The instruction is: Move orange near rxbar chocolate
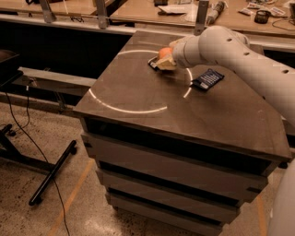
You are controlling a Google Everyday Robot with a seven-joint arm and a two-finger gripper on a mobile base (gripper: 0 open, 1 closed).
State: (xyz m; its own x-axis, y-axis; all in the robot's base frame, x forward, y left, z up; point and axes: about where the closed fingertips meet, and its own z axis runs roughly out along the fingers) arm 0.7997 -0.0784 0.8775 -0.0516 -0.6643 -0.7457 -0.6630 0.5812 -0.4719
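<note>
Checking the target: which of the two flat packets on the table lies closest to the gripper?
The black bar, right at the gripper beside the orange; the dark blue packet with white markings lies apart from it.

Floor (27, 216): speckled, crossed by orange tape.
Cabinet (184, 161): dark drawers, white ring on top.
Benches (138, 11): wooden, along the back.
Gripper (162, 63): above the cabinet top's far side.

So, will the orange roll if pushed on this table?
Probably: the orange is round and smooth and the table top looks flat, so it may roll. It looks firm, so it likely keeps shape. The gripper at it, beside the rxbar chocolate, could block it.
</note>
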